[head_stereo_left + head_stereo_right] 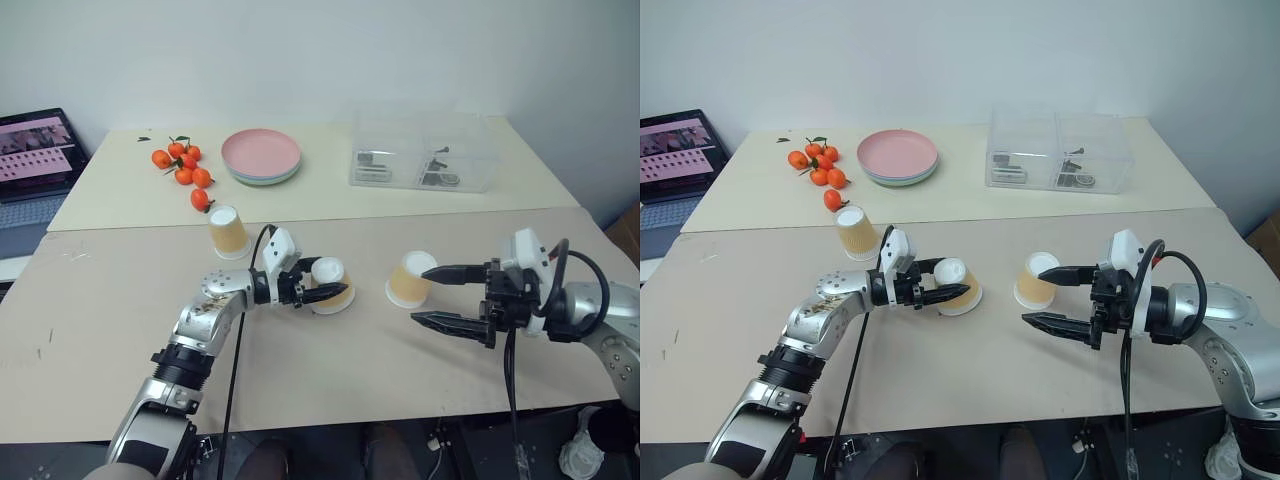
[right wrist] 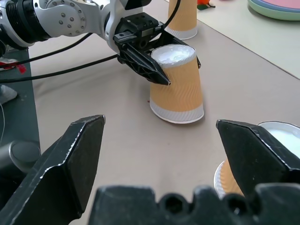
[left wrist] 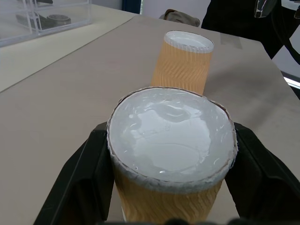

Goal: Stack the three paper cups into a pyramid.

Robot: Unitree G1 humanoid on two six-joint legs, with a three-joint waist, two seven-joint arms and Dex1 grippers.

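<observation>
Yellow-orange paper cups stand upside down on the beige tabletop, none stacked. The left end effector has its black fingers on either side of the middle cup, close against its walls near the white base; whether they press it cannot be told. The right end effector is spread wide and empty, its upper finger tip just beside the right cup. The third cup stands apart, near the small orange fruits.
</observation>
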